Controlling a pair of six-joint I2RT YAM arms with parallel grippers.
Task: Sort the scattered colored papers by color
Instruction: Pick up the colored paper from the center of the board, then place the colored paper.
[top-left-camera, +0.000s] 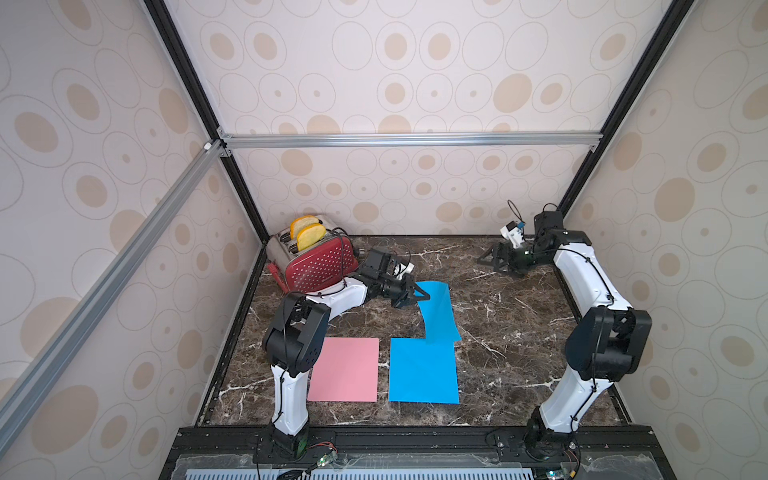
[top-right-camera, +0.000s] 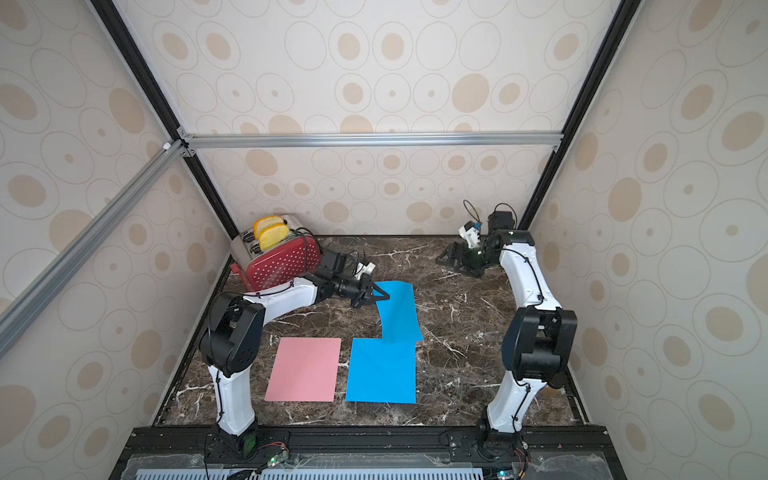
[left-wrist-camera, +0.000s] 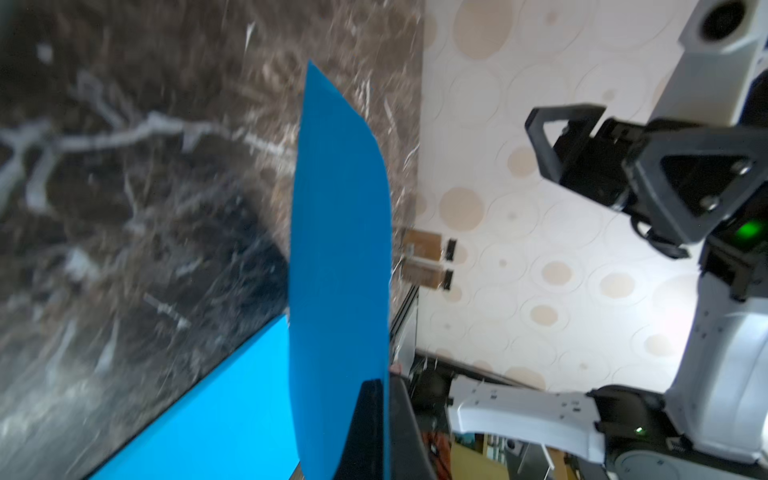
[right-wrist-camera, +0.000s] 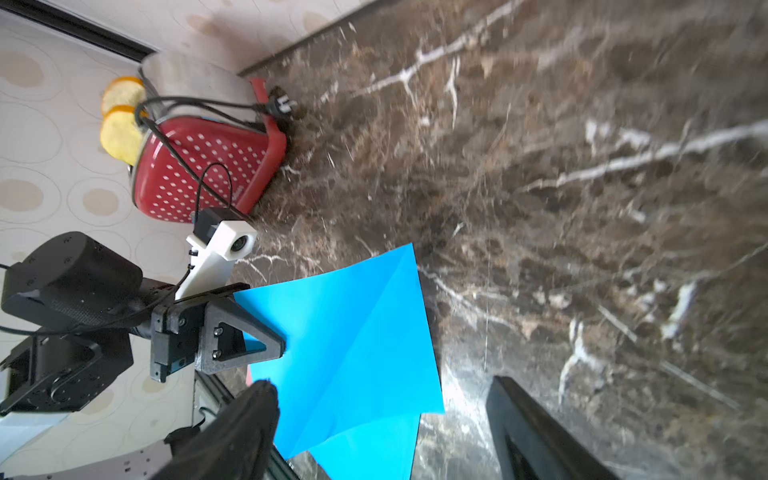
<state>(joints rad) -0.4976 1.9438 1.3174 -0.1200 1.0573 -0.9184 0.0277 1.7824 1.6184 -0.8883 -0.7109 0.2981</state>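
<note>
A curled blue paper (top-left-camera: 438, 316) is pinched at its edge by the left tool (top-left-camera: 424, 296); the right tool (top-left-camera: 490, 262), well apart, is spread wide and empty.

Pink sheet (top-left-camera: 344, 369), blue sheet (top-left-camera: 423, 372), third (top-left-camera: 438, 311) seemingly lifted

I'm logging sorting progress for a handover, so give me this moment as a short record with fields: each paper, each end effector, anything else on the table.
left end effector: shut on held blue paper
right end effector: open, empty, far right of the table
held blue paper: lifted, curved; near edge reaches the flat blue paper
flat blue paper: lying flat, near centre
pink paper: lying flat beside the flat blue paper, apart from it
toaster: red, back left corner, two bread slices in it
</note>
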